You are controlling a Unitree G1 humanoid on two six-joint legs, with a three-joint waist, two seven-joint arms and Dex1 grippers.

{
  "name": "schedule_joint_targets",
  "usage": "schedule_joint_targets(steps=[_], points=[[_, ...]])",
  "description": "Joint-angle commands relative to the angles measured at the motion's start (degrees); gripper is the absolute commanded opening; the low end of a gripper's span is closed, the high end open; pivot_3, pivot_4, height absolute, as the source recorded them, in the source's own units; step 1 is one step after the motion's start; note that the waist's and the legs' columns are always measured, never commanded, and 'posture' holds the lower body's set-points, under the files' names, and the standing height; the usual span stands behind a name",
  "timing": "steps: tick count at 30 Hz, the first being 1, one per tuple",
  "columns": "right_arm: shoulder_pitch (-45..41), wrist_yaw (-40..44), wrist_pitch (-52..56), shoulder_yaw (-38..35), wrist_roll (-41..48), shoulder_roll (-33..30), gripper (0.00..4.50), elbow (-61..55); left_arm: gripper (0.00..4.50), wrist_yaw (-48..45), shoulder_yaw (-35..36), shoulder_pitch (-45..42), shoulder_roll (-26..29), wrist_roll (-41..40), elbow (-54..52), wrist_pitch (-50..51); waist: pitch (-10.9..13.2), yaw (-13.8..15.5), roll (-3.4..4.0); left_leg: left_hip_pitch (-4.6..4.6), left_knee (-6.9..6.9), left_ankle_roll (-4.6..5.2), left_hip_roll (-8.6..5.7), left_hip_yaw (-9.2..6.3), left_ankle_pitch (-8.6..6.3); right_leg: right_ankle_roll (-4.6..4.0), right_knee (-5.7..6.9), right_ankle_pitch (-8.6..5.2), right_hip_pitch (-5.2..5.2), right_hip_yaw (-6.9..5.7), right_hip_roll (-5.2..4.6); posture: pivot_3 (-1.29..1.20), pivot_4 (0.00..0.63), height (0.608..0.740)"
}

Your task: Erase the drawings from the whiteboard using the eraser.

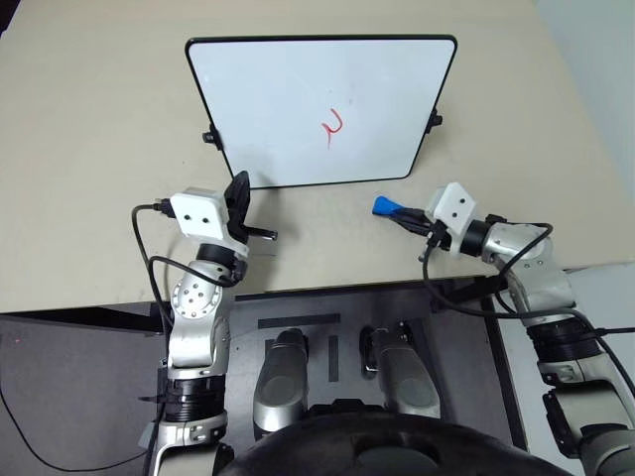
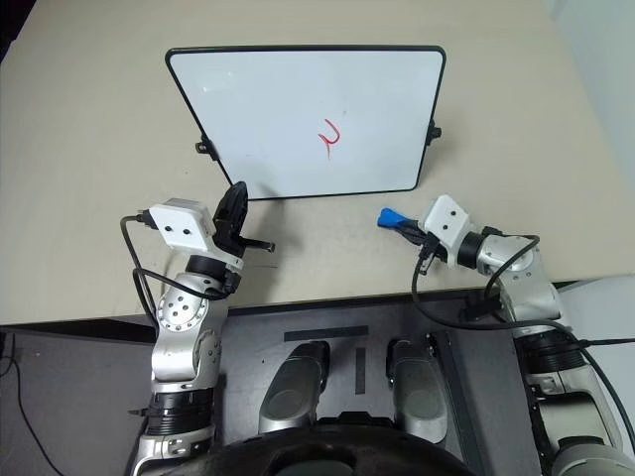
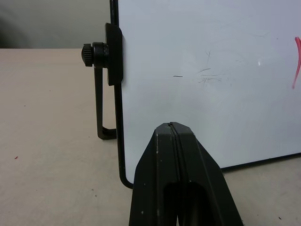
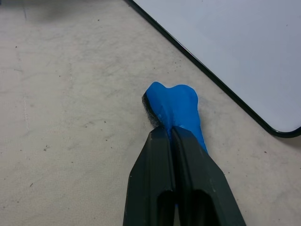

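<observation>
Right arm's got the eraser, red squiggle is up and to its left

The right gripper (image 1: 405, 215) is clamped on the blue eraser (image 1: 386, 206), just off the whiteboard (image 1: 298, 89) near its lower right corner. The drawings (image 1: 332, 127) sit forward and left of it, so it's the nearer arm. The eraser's long axis already points about that way. The left gripper (image 3: 173, 129) is pinched closed on nothing, by the lower left corner.
</observation>
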Motion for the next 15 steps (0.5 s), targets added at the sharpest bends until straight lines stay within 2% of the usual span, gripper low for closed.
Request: schedule_joint_targets(steps=[1,7,15], points=[[-0.94,-0.74,-1.03,-0.26,-1.04,0.33,0.04,-0.24,0.00,-0.13,-0.11,-0.77,0.22,0.24,-0.98,-1.10,0.00,0.00,0.00,0.00,0.00,0.00,0.11,0.01,0.00,-0.01,0.00,0.01,0.00,0.00,0.00,0.00,0.150,0.740],[-7.31,-0.07,-6.28,0.78,-1.39,3.44,0.04,-4.04,0.00,-0.39,0.26,-0.61,0.75,0.06,-1.26,-0.74,0.02,-0.34,0.03,0.05,0.02,0.00,0.37,0.20,0.01,-0.08,-0.01,0.05,-0.08,-0.01,0.10,0.00,0.150,0.740],[-19.85,-4.84,-23.95,3.83,-10.91,7.47,0.04,6.61,0.00,-0.07,0.08,-1.52,0.63,0.31,-0.68,-0.97,0.01,-0.15,0.03,0.07,-0.03,-0.03,0.59,0.13,-0.02,-0.36,0.05,0.21,-0.25,-0.07,0.15,0.00,0.150,0.740]])
